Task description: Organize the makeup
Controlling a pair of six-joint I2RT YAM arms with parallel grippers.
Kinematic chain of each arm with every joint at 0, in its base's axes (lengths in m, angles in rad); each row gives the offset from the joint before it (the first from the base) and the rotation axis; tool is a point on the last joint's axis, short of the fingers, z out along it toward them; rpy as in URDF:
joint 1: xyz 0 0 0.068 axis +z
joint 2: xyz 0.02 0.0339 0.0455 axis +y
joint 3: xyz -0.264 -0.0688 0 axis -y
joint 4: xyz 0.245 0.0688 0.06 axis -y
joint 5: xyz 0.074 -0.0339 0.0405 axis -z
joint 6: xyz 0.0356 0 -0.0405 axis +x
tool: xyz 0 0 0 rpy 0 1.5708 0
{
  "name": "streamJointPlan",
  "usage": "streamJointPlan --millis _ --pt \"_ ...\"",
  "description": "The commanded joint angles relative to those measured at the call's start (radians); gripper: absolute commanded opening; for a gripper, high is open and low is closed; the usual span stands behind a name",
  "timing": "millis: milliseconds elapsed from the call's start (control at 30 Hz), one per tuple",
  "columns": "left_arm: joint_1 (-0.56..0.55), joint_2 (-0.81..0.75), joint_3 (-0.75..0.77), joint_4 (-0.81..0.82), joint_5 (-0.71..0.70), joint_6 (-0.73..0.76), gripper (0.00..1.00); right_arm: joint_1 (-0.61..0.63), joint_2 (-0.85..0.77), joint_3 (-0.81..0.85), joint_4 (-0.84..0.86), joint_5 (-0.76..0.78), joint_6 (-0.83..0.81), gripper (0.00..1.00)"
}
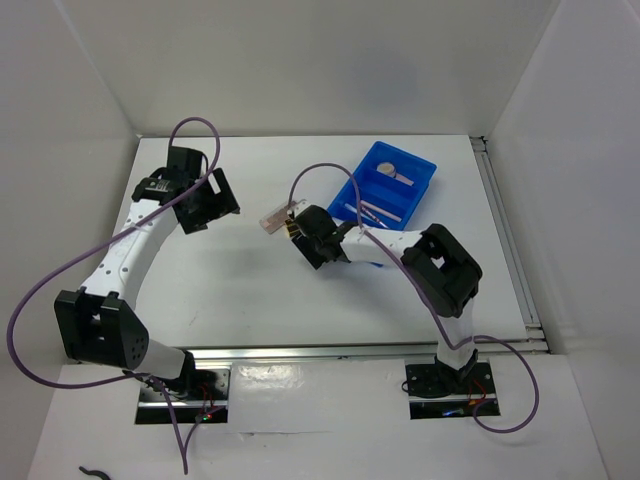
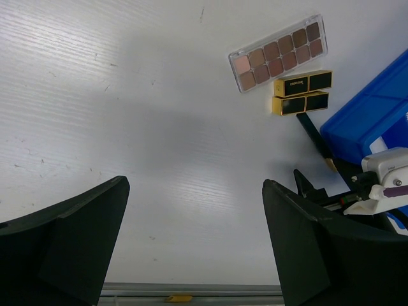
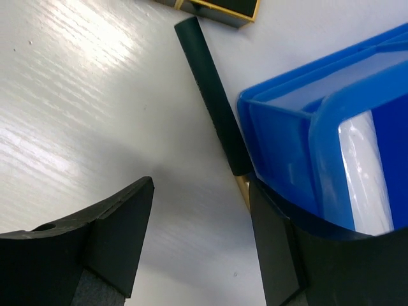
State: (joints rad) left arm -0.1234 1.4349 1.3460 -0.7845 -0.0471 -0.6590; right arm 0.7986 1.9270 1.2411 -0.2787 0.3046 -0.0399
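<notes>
We judge the task partly done. The blue bin (image 3: 287,146) already holds a round compact (image 1: 388,169) in its far compartment. A few thin pencils (image 1: 378,211) lie slantwise in the compartment nearer the arms. The right wrist view also shows something pale inside the bin, which we cannot identify.

Three kinds of things are left on the table (image 2: 127,95), all outside the bin on its left side:
- A dark pencil (image 3: 213,95) lies just beside the bin's corner, its gold tip running past it outside the rim. We cannot tell whether it touches the wall.
- Two black-and-gold boxes (image 2: 303,83) lie side by side at the pencil's far end, a little further from the bin.
- A clear-cased palette (image 2: 278,54) of brown shades lies beyond them, furthest from the bin of the three.

The right gripper (image 3: 199,242) hangs low beside the bin's corner with its jaws parted and nothing in them. The dark pencil runs toward its bin-side finger. The left gripper (image 2: 191,242) is well to the left of the bin, spread wide and empty over bare table.

We think the pencil is the likely next pick, and the boxes and palette remain to be placed.
</notes>
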Motion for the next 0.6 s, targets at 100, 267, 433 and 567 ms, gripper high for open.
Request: streamJointPlan --millis 100,267,433,567 --pt "-0.001 0.005 0.036 0.008 -0.02 0.001 1.0 -0.006 0.046 0.031 0.061 -0.002 0.001 0.69" --pt "-0.001 0.005 0.036 0.008 -0.02 0.001 1.0 -0.015 0.058 -0.006 0.084 -0.036 0.02 0.69" --pt "-0.001 0.005 0.036 0.008 -0.02 0.001 1.0 -0.015 0.057 -0.017 0.075 -0.056 0.029 0.68" --pt "-0.001 -0.004 0.027 0.008 -0.02 0.001 1.0 -0.015 -0.005 -0.026 0.075 -0.074 0.029 0.61"
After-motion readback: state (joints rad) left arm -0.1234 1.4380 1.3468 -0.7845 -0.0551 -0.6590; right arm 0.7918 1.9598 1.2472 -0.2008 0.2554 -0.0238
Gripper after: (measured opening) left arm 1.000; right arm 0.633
